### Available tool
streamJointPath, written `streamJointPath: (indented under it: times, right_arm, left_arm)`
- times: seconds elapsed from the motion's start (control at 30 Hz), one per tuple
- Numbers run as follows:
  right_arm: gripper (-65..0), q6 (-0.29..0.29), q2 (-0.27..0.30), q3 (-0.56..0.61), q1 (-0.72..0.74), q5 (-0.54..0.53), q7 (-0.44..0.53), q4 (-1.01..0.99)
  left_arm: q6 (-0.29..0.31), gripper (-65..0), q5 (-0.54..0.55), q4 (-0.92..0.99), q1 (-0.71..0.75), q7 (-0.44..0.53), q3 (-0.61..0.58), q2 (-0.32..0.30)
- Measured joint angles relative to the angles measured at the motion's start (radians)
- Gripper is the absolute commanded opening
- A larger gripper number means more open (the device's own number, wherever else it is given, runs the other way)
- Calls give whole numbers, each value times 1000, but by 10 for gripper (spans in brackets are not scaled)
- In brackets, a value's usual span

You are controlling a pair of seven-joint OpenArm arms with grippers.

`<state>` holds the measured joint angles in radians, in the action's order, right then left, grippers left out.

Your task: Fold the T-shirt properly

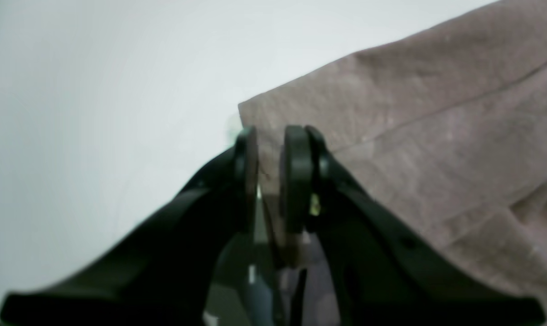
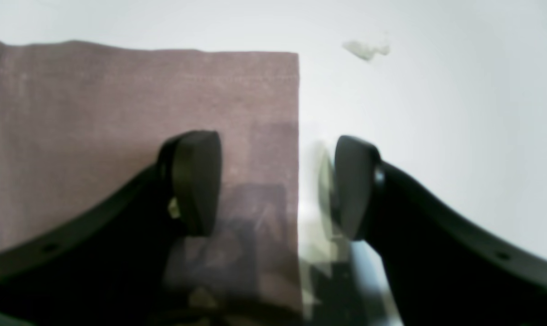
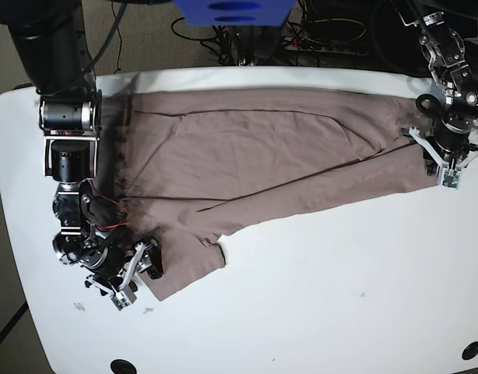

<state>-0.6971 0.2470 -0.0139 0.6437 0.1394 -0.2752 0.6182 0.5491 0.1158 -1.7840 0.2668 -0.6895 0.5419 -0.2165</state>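
The T-shirt (image 3: 254,156) lies spread across the white table (image 3: 340,296), mauve-brown and softly wrinkled, with one flap folded over. At the shirt's right end, my left gripper (image 3: 435,160) has its black fingers (image 1: 296,172) nearly together, and a corner of the T-shirt (image 1: 413,113) lies flat beneath the narrow gap of the left gripper (image 1: 269,149). At the shirt's lower left corner sits my right gripper (image 3: 145,262). In the right wrist view the right gripper (image 2: 278,181) stands open astride the straight edge of the T-shirt (image 2: 96,113): one finger (image 2: 196,181) over cloth, the other over bare table.
A small pale scrap (image 2: 366,49) lies on the table beyond the right gripper. Cables and equipment (image 3: 317,35) crowd the space behind the table's far edge. The table's near left edge runs close to the right arm.
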Motion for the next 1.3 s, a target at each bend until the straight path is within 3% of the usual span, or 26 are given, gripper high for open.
streamJointPath:
  times: [0.37, 0.87, 1.3]
  right_arm:
    - [-275, 18, -26, 0, 22, 11, 116, -91]
    - [-271, 55, -46, 2, 10, 26, 163, -97]
    - [-271, 71, -52, 0, -10, 18, 270, -139]
  left_arm:
    - [1, -548, 1, -1, 2, 1, 0, 0]
    - [1, -547, 0, -1, 3, 1, 0, 1]
    - [2, -545, 1, -4, 5, 1, 0, 3]
